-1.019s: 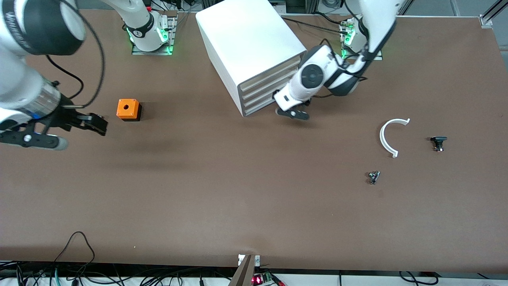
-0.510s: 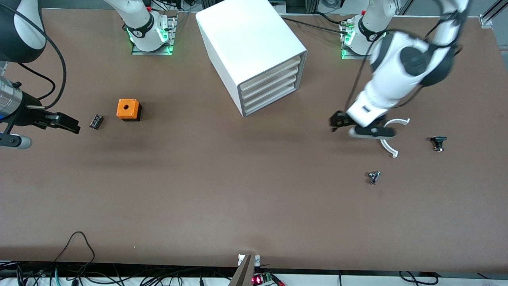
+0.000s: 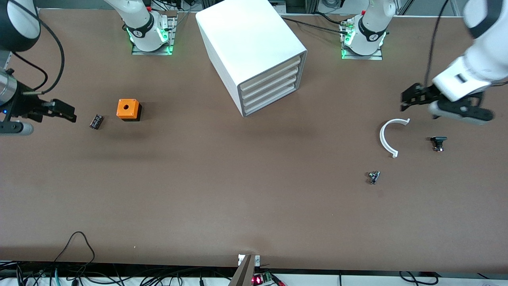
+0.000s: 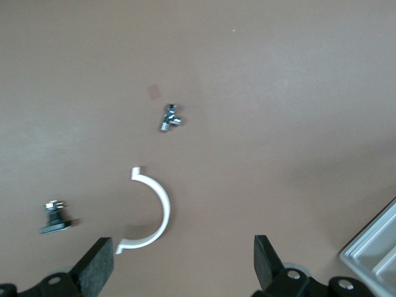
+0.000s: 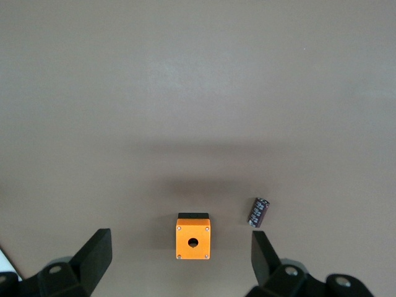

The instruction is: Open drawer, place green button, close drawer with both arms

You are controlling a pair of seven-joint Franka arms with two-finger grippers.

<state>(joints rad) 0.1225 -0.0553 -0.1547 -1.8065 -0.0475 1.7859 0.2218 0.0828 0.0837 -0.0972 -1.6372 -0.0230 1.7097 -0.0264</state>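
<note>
White lowest drawer [image 3: 274, 104] is sitting shut; no green button is showing. Left gripper [image 3: 408, 98], fingers apart, is hovering at one o'clock of the half-ring [image 3: 387, 137]. Right gripper [image 3: 65, 112], likewise apart, is hovering at nine o'clock of the capacitor [image 3: 96, 121]. Mistaking the black-capped switch [image 3: 438, 142] for the button is looking like the risk.

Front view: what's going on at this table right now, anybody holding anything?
Nothing is held. All four drawers of the white cabinet look shut, and no green button shows on the table. The left claw hangs open over the table near the white curved clip, the black-capped switch and a small metal part. The right claw is open at the right arm's end, near the small dark cylinder and orange box.
</note>
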